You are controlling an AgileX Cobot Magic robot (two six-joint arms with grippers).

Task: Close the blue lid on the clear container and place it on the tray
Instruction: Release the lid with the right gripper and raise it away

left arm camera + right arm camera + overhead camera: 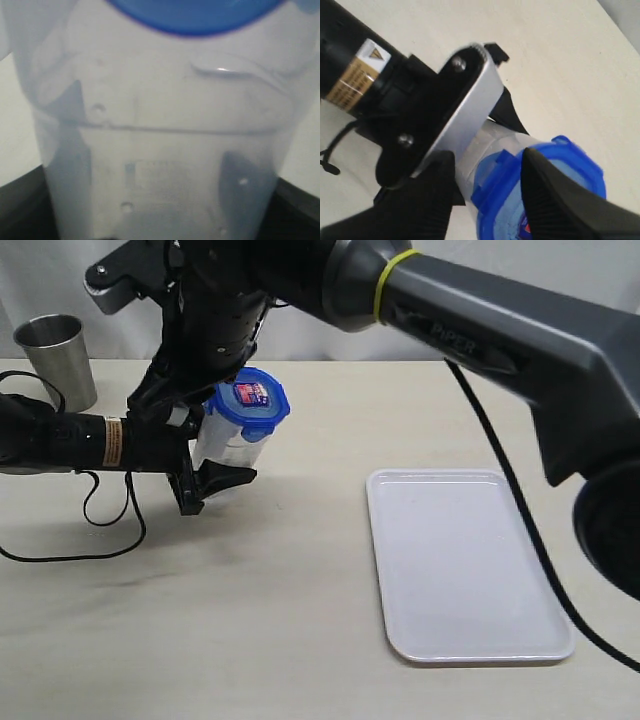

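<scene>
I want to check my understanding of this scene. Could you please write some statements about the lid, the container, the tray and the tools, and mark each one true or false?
1. The blue lid sits on top of the clear container. True.
2. The clear container stands on the tray. False: the left tool holds it, well to the left of the tray.
3. A metal cup stands on the table. True.
4. The right tool hangs over the tray. False: it reaches across to the blue lid, with one finger on each side of it.
</scene>
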